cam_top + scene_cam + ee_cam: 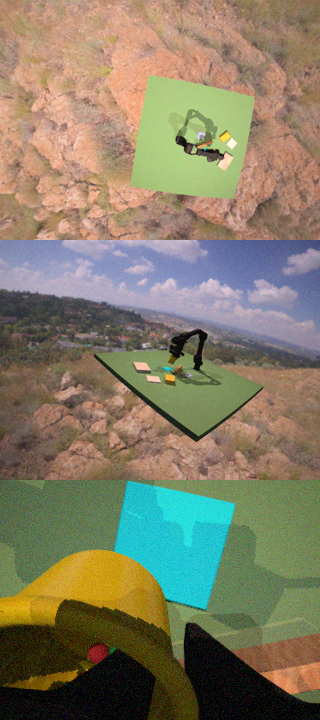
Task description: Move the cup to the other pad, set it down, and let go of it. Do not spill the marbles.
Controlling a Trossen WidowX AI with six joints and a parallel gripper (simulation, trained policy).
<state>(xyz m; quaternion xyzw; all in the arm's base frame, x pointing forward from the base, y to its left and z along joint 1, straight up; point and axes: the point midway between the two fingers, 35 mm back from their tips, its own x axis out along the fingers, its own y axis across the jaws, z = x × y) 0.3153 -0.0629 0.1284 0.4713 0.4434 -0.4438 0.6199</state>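
The yellow cup (171,359) (110,577) hangs in the air, leaning in the exterior view. My gripper (174,355) (172,631) is shut on its wall. A red marble (98,653) and part of a green marble (113,650) show inside the cup; the rest of the inside is hidden by a finger. The cyan pad (204,149) (167,368) (175,540) lies below the cup, beyond its rim in the wrist view, with nothing on it. The lavender pad (200,134) (189,375) lies on the other side of the orange bar. In the top view the arm mostly hides the cup.
The orange bar (204,144) (178,370) (295,665) stands between the two pads. A yellow block (225,136) (169,379), a thin pale tile (231,143) (153,379) and a thicker peach block (225,162) (141,367) lie farther from the arm's base.
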